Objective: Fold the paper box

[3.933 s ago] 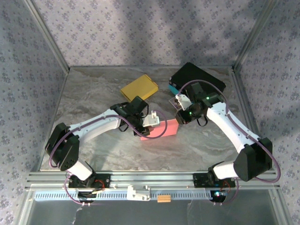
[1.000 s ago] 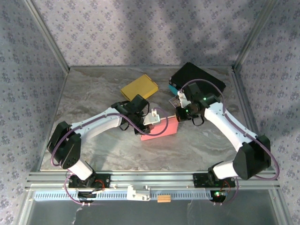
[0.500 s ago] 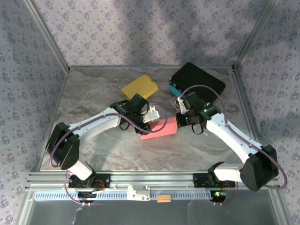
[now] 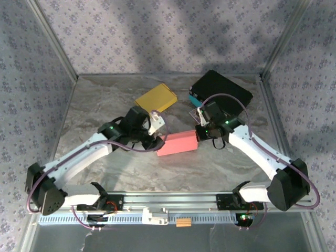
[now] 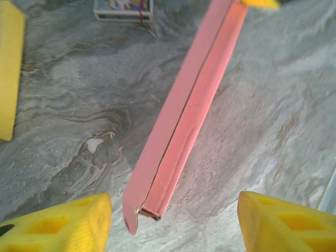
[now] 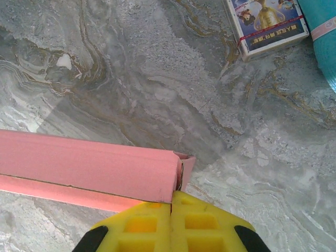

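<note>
The pink paper box [image 4: 177,143] stands on edge near the middle of the marble-patterned table [image 4: 100,100], between the two arms, its long side running left to right and slightly slanted. The left gripper [image 4: 155,129] sits at the box's left end; in the left wrist view its yellow fingers [image 5: 63,223] are spread wide, one at each lower corner of the picture, with nothing pinched between them. The box [image 5: 184,121] stretches away from them as a long, thin strip, and its near end shows a loose flap standing a little off the body. The right gripper [image 4: 200,135] is at the box's right end. In the right wrist view its fingers [image 6: 144,228] are pressed together – no gap shows along the seam between them – and their tips touch the near side of the box [image 6: 89,168] right at its corner, where a small end flap sticks out a bit. A thin edge of paper is most likely caught between them. Behind the box, a yellow box [image 4: 156,97] lies flat toward the back of the table, well apart from the pink one. A black case [image 4: 221,88] rests at the back right, with a teal thing [image 4: 193,98] at its left edge, and a small card pack [image 6: 266,21] lies just in front of it, near the right gripper.
</note>
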Tool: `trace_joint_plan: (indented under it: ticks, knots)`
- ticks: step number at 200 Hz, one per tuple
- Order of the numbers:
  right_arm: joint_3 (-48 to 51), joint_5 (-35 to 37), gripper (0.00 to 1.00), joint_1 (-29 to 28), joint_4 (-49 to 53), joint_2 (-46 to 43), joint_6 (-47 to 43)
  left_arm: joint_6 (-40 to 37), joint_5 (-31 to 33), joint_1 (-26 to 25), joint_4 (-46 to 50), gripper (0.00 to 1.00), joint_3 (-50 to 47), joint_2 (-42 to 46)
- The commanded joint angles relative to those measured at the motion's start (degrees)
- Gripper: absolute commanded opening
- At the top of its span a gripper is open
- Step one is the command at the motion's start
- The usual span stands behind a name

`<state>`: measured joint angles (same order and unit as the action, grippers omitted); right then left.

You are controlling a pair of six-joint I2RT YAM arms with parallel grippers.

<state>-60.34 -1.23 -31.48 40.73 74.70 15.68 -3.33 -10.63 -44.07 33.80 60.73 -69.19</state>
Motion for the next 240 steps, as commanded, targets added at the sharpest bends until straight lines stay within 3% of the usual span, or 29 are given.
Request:
trace_joint_plan:
  ticks: [1, 36, 111, 182, 240]
  knots:
    - [-1.3, -0.6, 0.0, 0.3, 5.1, 1.9, 1.3, 11.8, 1.8, 0.9, 7.7, 0.6, 2.5, 2.4]
    - [-1.7, -1.1, 0.0, 0.2, 5.1, 2.1, 1.4, 16.4, 2.0, 1.3, 18.2, 0.51, 5.7, 0.7]
    - [-2.2, -2.5, 0.0, 0.6, 5.5, 2.5, 0.8, 14.5, 2.6, 1.8, 20.9, 0.42, 14.6, -12.1]
    - [-2.0, -3.5, 0.0, 1.1, 5.4, 2.3, 0.4, 9.4, 6.0, 1.8, 22.0, 0.4, 15.5, -15.4]
    - [-1.7, -3.5, 0.0, 1.2, 5.1, 2.0, 0.4, 9.0, 7.5, 1.8, 20.0, 0.31, 17.1, -17.9]
